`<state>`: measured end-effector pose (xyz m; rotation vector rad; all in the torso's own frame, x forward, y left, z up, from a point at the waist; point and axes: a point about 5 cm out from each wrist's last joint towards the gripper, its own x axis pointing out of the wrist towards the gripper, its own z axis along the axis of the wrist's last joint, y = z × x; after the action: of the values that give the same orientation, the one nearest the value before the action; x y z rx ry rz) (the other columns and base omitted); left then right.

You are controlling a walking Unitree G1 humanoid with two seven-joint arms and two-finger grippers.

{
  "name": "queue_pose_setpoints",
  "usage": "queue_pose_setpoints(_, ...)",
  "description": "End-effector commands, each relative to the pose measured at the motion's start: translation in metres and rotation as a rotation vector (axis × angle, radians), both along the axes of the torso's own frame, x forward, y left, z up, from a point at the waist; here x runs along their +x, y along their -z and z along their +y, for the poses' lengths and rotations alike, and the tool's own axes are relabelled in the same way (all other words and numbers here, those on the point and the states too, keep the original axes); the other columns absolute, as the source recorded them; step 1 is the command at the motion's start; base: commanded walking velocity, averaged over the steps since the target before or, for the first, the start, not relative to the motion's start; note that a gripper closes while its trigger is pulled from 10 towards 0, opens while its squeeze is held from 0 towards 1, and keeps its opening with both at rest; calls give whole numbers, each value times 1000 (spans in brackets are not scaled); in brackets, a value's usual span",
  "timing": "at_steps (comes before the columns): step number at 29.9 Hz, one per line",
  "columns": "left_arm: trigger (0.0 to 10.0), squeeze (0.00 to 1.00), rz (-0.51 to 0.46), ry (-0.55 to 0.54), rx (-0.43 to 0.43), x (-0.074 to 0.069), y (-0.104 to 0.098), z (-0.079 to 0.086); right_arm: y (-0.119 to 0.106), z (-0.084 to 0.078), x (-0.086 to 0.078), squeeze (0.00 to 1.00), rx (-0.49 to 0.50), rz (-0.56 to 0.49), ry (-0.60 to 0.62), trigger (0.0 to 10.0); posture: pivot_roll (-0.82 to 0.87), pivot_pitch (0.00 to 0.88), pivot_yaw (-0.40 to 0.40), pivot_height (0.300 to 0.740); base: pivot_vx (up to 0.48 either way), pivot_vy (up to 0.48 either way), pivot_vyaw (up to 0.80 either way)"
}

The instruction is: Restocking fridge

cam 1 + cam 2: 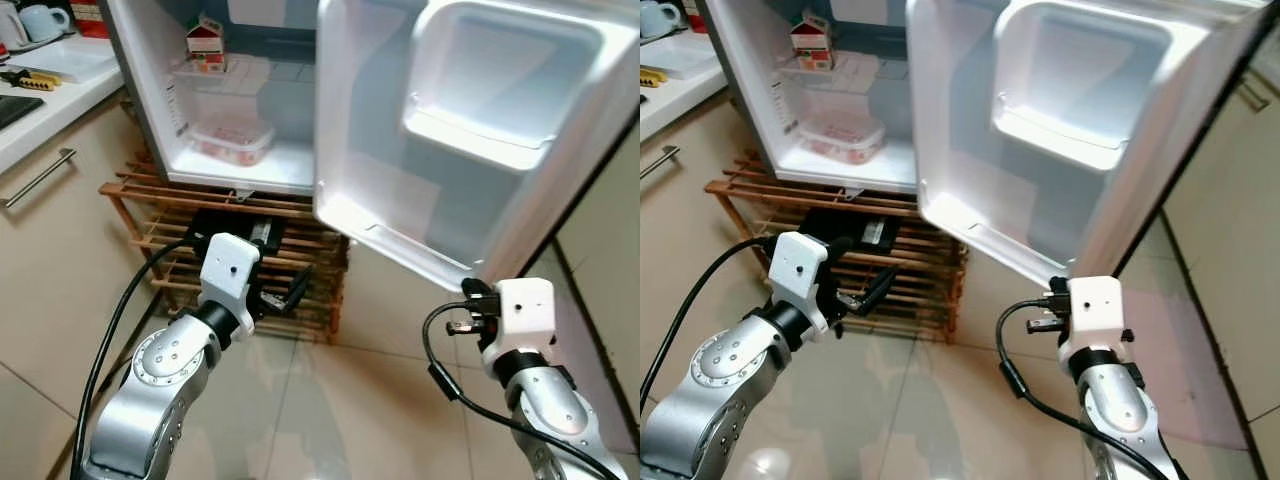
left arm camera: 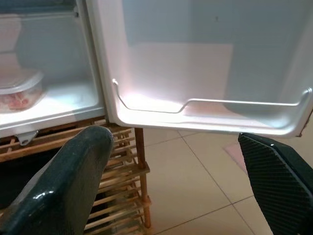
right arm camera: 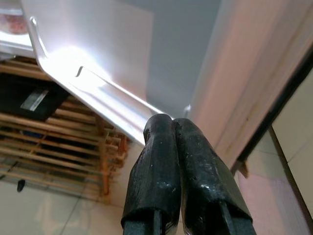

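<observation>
While the fridge stands open, the scene is set out as follows.

Fridge (image 1: pixel 150 110): seen open on a rack (image 1: pixel 300 270) of wooden slats; its white inside is lit.
Door (image 1: pixel 400 130): swung wide toward the robot, its bare lower shelf (image 2: pixel 205 105) lying just past the left fingertips and above them.
Carton (image 1: pixel 206 44): stood upright on the upper shelf inside, red and white, well beyond both grippers.
Tub (image 1: pixel 232 141): set on the fridge floor below the carton, clear with a lid, pink food seen through it; it is well apart from the left fingers.
Left gripper (image 1: pixel 285 295): held low before the rack, pointed toward the door's bottom edge; its fingers (image 2: pixel 68 181) are spread wide and nothing is held between them.
Right gripper (image 3: pixel 176 132): raised just under the door's outer corner; its fingers (image 3: pixel 156 171) are pressed together with nothing between them, the tips close below the door's edge, though touch cannot be told.
Black box (image 1: pixel 232 232): lodged under the rack's top tier, beyond the left fingers.
Counter (image 1: pixel 40 100): seen off to the left side, with a drawer handle (image 1: pixel 40 177) below it.
Floor (image 1: pixel 330 410): pale tiles under both arms.
</observation>
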<state>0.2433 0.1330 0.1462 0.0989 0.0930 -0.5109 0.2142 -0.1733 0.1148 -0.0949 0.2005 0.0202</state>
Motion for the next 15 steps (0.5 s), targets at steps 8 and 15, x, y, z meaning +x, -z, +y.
queue_pose_setpoints(8, 10000, 0, -56, 4, 40, 2, -4, -1, 4, -5, 6, 0, -38, 32, 71, 10000, -4, 5, -1, 740, 0, 0, 0)
queue_pose_setpoints(15, 10000, 0, -51, 7, 38, 4, -5, -2, -1, -11, 11, 0, -37, -5, 97, 10000, -7, 5, 0, 740, 0, 0, 0)
